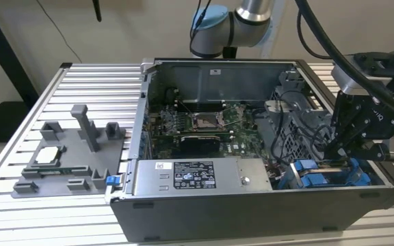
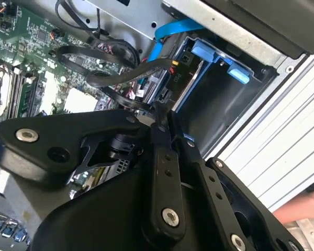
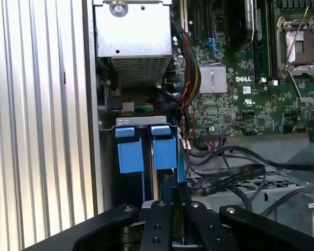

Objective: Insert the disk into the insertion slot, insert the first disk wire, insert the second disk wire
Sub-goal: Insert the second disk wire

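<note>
Gripper (image 1: pixel 338 154) over insertion slot (image 3: pixel 146 144); can't tell what it's pinching. I'd keep the approach square with the blue rails.

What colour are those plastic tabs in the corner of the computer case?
Bright blue tabs, clearest in the first wrist view.

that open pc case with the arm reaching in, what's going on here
A robot arm has its end effector lowered into an open computer case, at the drive cage with blue plastic rails in the corner on the exterior view's right. In both wrist views the fingers sit close together right at the blue-tabbed bay, beside loose black cables. The motherboard lies exposed next to it.
</note>
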Controlling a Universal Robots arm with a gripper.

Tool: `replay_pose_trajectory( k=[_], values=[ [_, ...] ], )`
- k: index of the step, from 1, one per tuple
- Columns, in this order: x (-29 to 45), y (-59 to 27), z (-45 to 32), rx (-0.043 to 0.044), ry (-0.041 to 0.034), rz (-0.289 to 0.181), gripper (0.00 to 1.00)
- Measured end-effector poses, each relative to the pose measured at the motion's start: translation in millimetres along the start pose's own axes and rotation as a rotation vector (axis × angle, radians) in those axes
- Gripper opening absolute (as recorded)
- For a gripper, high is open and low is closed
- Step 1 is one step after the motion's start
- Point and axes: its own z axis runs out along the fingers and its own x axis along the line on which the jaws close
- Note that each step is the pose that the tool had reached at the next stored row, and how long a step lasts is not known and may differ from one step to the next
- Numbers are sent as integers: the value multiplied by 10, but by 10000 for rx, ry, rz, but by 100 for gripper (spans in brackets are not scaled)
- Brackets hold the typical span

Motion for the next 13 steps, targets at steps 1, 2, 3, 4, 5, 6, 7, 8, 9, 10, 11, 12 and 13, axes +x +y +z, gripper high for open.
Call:
replay_pose_trajectory(
  k=[1,2,3,4,5,6,7,8,9,10,11,12,13],
  values=[
    [-1,-14,3,0,1,0,0],
    [-1,-24,4,0,1,-1,0],
    [-2,-31,5,0,2,0,0],
    [-2,-34,4,1,3,0,0],
    [-2,-34,4,1,3,1,0],
    [-3,-43,4,0,1,0,0],
    [-3,-45,5,0,2,1,0],
    [-3,-45,5,0,2,0,0],
    [-3,-45,5,0,2,0,0],
    [-3,-45,5,0,1,0,0],
    [-3,-46,5,0,2,0,0],
    [-3,-45,5,0,1,0,0],
    [-2,-45,6,0,1,0,0]
  ],
)
